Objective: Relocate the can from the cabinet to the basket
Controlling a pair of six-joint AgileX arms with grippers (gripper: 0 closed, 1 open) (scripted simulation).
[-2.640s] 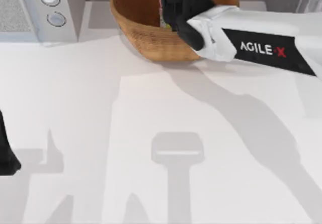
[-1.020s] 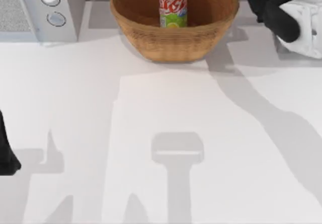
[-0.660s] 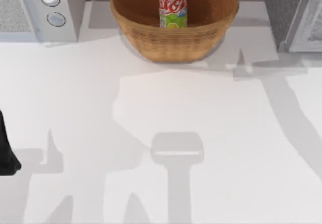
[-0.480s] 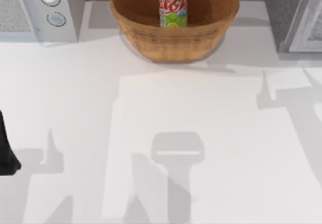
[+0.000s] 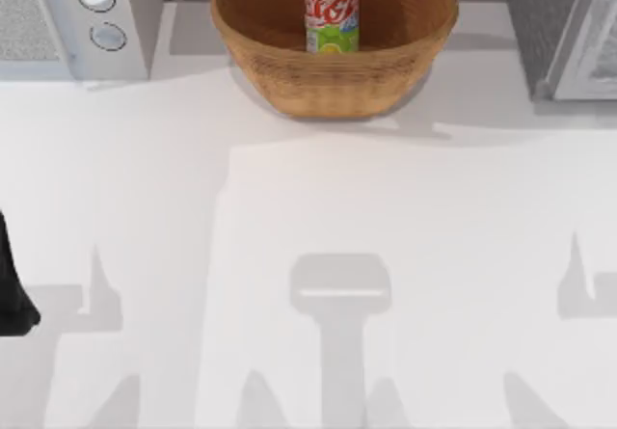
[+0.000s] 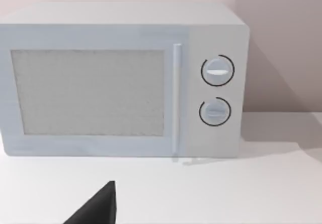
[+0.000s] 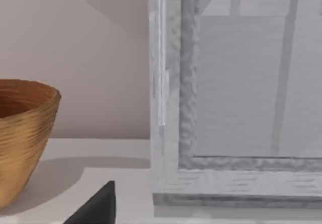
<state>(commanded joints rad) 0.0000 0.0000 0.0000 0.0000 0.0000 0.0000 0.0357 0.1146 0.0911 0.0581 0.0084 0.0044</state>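
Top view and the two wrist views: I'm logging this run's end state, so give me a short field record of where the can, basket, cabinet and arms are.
can: upright, standing inside the basket, free of any gripper
basket: at the table's far edge, near the middle
cabinet: far right corner, pale framed door facing the right wrist camera
white appliance: far left corner, two round knobs
left arm: dark part at the table's left edge
task state: can is in the basket
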